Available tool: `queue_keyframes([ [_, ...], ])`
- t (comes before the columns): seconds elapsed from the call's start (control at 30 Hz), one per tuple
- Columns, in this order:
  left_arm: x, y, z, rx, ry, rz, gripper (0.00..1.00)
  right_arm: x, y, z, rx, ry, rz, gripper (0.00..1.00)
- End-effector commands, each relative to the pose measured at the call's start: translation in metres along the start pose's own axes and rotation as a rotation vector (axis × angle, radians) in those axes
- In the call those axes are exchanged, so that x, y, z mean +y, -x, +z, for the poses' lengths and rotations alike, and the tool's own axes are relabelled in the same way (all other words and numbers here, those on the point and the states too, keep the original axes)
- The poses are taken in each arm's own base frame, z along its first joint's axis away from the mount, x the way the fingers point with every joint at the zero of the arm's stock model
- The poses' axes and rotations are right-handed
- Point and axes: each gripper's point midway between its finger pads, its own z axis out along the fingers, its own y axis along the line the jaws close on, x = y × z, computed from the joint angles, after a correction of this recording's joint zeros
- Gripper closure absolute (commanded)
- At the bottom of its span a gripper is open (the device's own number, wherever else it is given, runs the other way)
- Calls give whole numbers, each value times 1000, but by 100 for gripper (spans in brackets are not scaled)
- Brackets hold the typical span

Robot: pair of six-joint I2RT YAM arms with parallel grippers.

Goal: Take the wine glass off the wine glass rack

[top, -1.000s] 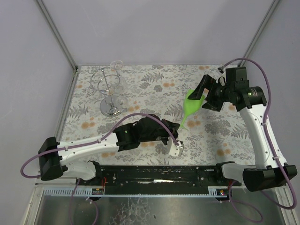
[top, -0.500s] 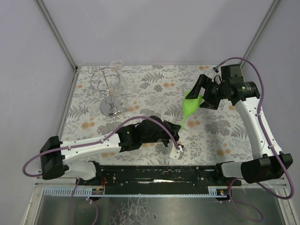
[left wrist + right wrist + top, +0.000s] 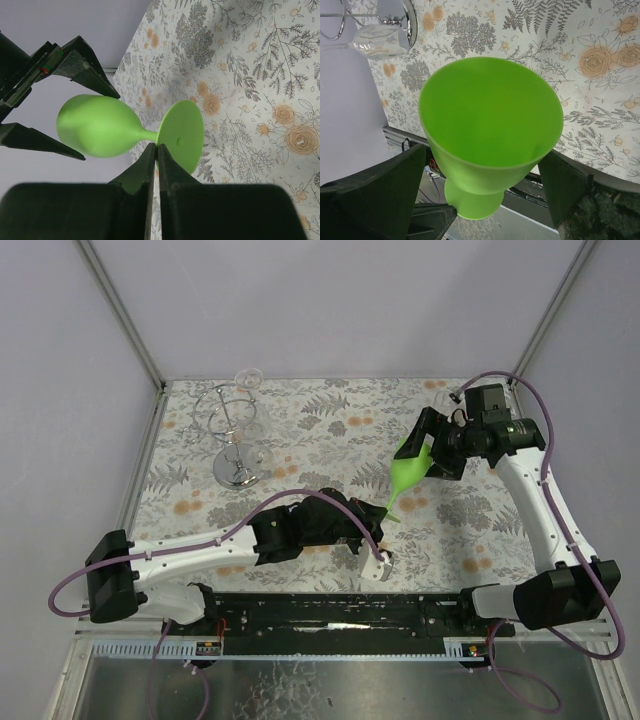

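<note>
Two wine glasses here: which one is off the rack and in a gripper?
The green wine glass, pinched by the rim of its foot by the left gripper and up in the air; the clear glass is over by the rack.

No readable text, labels, brands or numbers in any view. Tabletop (image 3: 470, 530) carried only a leaf-and-flower print, no lettering. There was a small red-and-green tag (image 3: 47, 67) on the right gripper (image 3: 100, 126), at 10 o'clock in the left wrist view. It was too small to read.
</note>
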Motion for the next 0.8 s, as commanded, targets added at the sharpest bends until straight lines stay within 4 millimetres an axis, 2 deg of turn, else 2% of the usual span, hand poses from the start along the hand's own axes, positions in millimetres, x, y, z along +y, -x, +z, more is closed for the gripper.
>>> queue_keyframes([
  [0.0,27,16,-1,-45,90,30,100,3,8,3,-29,27,-21,1],
  [0.67,26,18,-7,-48,101,47,100,3,9,9,-53,44,37,1],
  [0.77,27,17,-8,-41,105,47,100,3,8,8,-51,41,37,13],
])
